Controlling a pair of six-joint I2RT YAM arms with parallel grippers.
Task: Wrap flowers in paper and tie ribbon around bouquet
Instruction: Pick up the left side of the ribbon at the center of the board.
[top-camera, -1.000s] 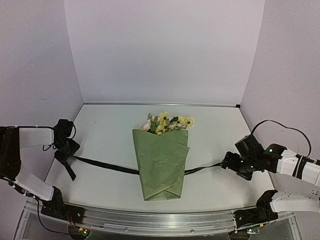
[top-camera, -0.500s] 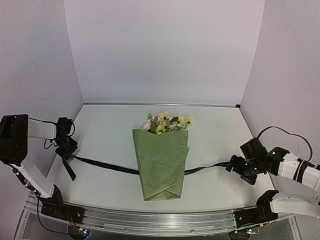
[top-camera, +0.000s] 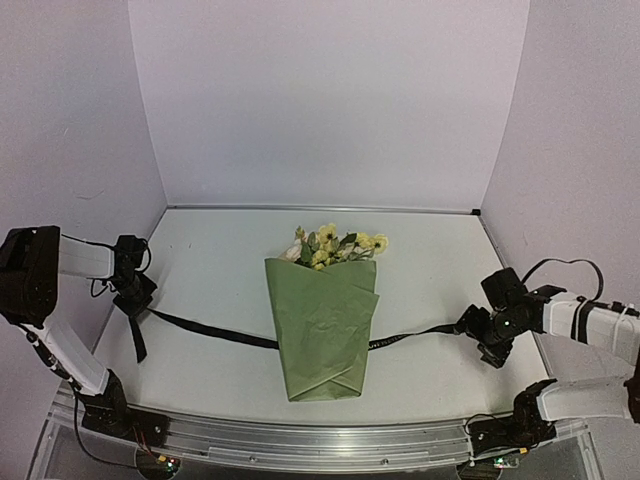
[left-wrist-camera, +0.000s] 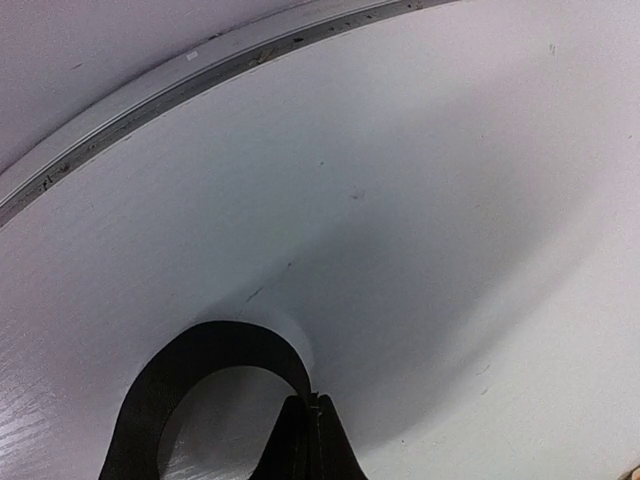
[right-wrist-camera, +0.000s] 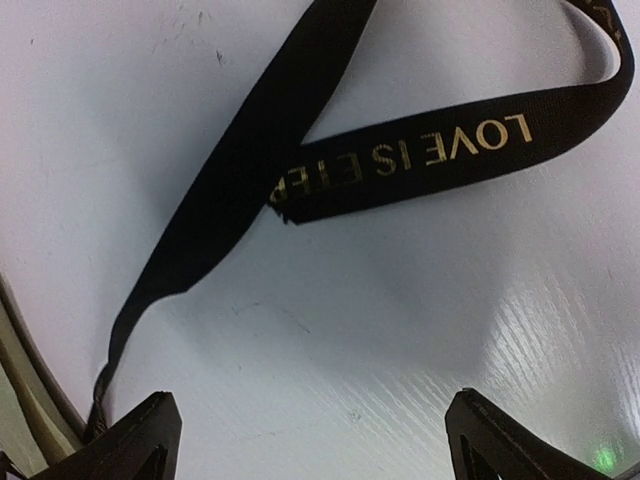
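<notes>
Ribbon (top-camera: 210, 332) is pinched in the closed jaws of the left gripper (left-wrist-camera: 312, 440) near the tabletop's (top-camera: 220, 260) left edge, with a loop curling beside them. The right gripper (right-wrist-camera: 310, 400) gapes wide and holds nothing; the ribbon's lettered end lies just ahead of it, by the right edge. The ribbon's long axis runs left to right beneath the bouquet (top-camera: 322, 330) at the centre. The right arm is nearer that free end.
</notes>
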